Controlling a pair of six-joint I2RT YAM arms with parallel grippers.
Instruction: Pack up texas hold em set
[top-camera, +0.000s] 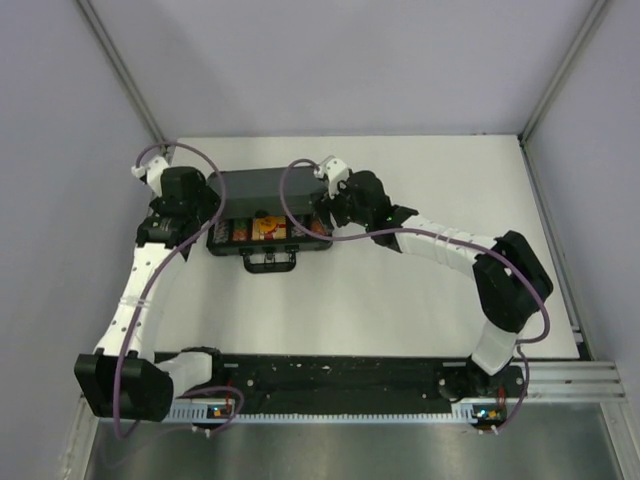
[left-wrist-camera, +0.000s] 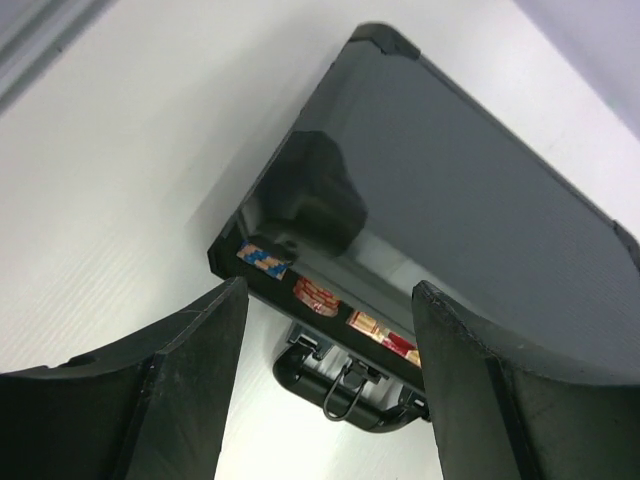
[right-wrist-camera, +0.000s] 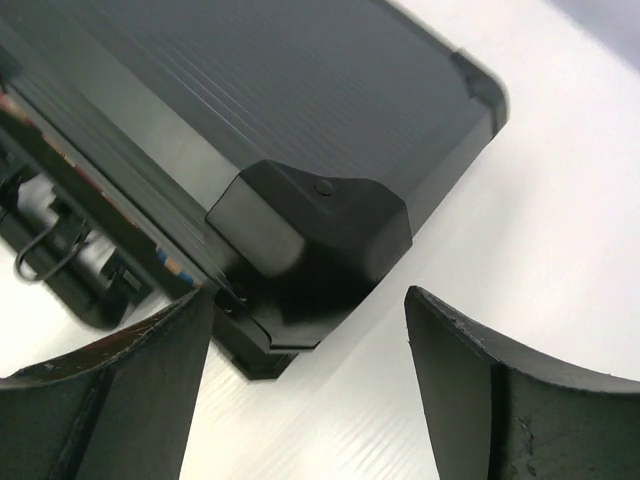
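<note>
The texas hold em set is a black briefcase (top-camera: 262, 188) at the back left of the white table, its lid (left-wrist-camera: 470, 200) lowered part way and still ajar. Rows of coloured chips (left-wrist-camera: 318, 294) and orange cards (top-camera: 266, 229) show in the gap along the front, above the handle (left-wrist-camera: 340, 395). My left gripper (left-wrist-camera: 330, 288) is open at the case's left end, with nothing between its fingers. My right gripper (right-wrist-camera: 310, 294) is open just off the right front corner (right-wrist-camera: 320, 240) of the lid, touching nothing. The handle (right-wrist-camera: 50, 250) also shows in the right wrist view.
Grey walls with aluminium posts (top-camera: 120, 70) close in the table on three sides. A black rail (top-camera: 340, 375) with both arm bases runs along the near edge. Bare white table (top-camera: 400, 300) lies in front of and to the right of the case.
</note>
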